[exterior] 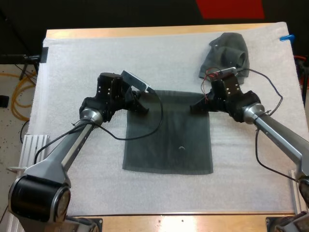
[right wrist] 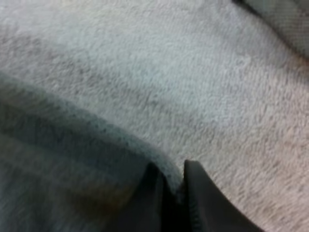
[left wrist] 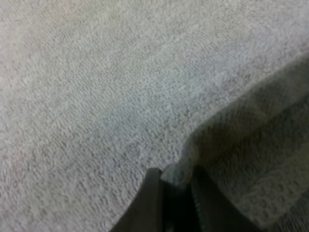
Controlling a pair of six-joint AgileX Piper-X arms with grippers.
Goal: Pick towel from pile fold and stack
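Note:
A dark grey-green towel (exterior: 169, 135) lies spread flat in the middle of the white mat. My left gripper (exterior: 143, 109) pinches its far left corner, and in the left wrist view the towel's edge (left wrist: 227, 140) runs up from between the black fingers (left wrist: 150, 203). My right gripper (exterior: 195, 108) is shut on the far right corner; the hem (right wrist: 87, 125) ends between its fingers (right wrist: 198, 198). A second, crumpled towel (exterior: 227, 53) sits at the far right, just behind the right arm.
The white mat (exterior: 72, 77) covers most of the wooden table and lies bare to the left of the towel and along the near side. The crumpled towel's edge (right wrist: 285, 19) is close beyond the right gripper.

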